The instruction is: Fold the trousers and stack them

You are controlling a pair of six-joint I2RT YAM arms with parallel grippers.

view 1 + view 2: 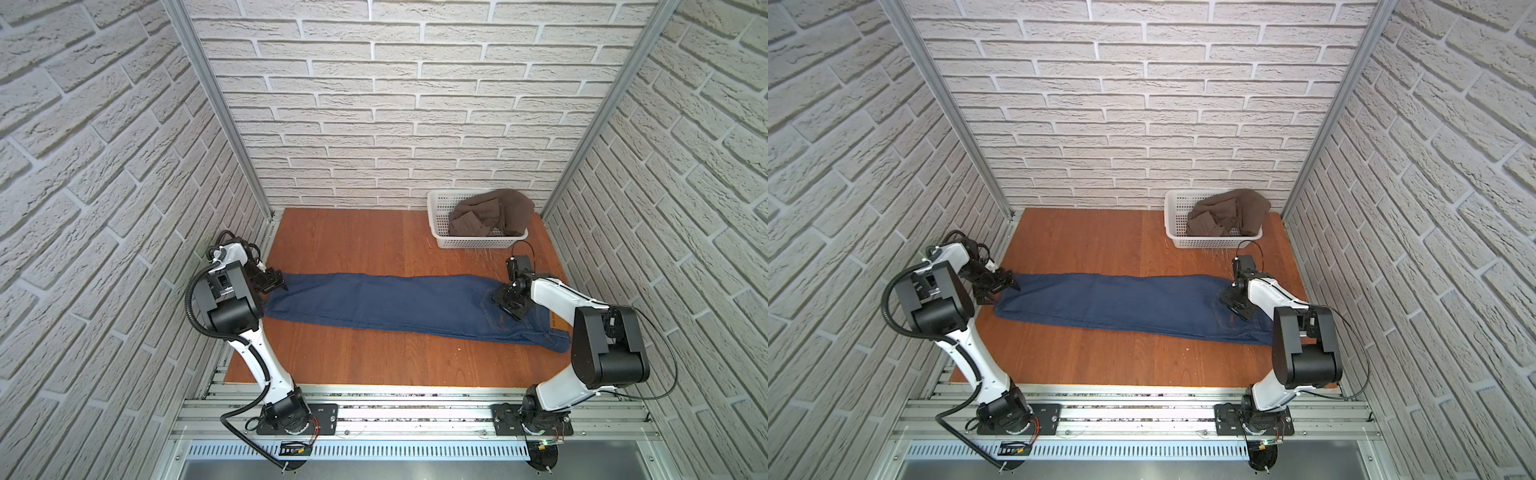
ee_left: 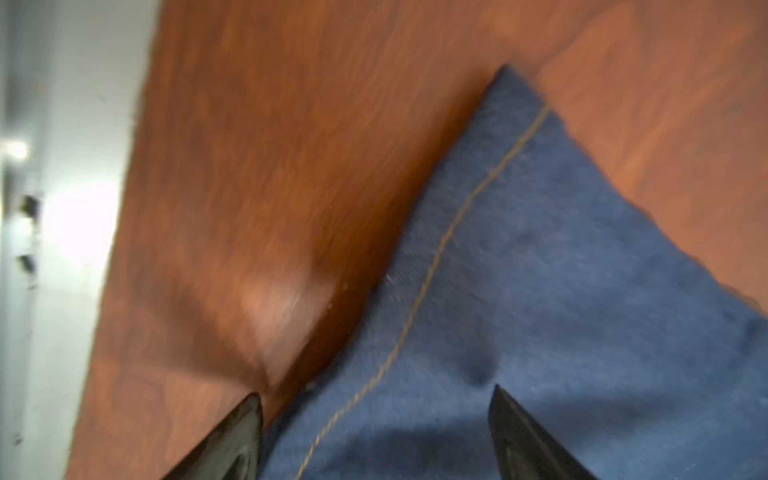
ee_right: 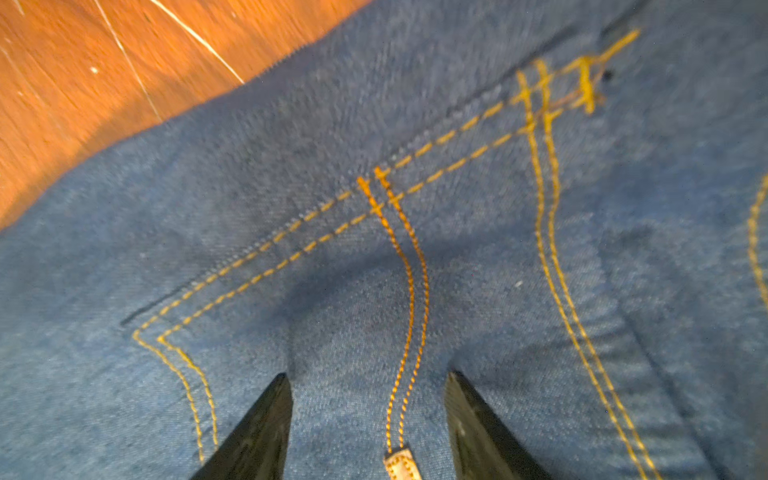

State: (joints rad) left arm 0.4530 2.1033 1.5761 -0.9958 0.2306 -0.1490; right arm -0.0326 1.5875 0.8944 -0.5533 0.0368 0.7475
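The trousers (image 1: 386,303) (image 1: 1121,303) are dark blue jeans lying flat across the wooden table (image 1: 353,241), folded lengthwise, with the leg hems at the left and the waist with a tan patch (image 1: 555,321) at the right. My left gripper (image 1: 279,286) (image 2: 374,395) is open at the hem corner, one fingertip (image 2: 251,409) over bare wood and the other on the denim. My right gripper (image 1: 508,308) (image 3: 368,376) is open over the back pocket (image 3: 415,257), both fingertips down on the denim either side of an orange double seam.
A white plastic basket (image 1: 440,216) (image 1: 1173,216) stands at the back right with a crumpled brown garment (image 1: 490,216) in it. Brick-pattern walls close in on the left, back and right. Bare wood lies in front of and behind the jeans.
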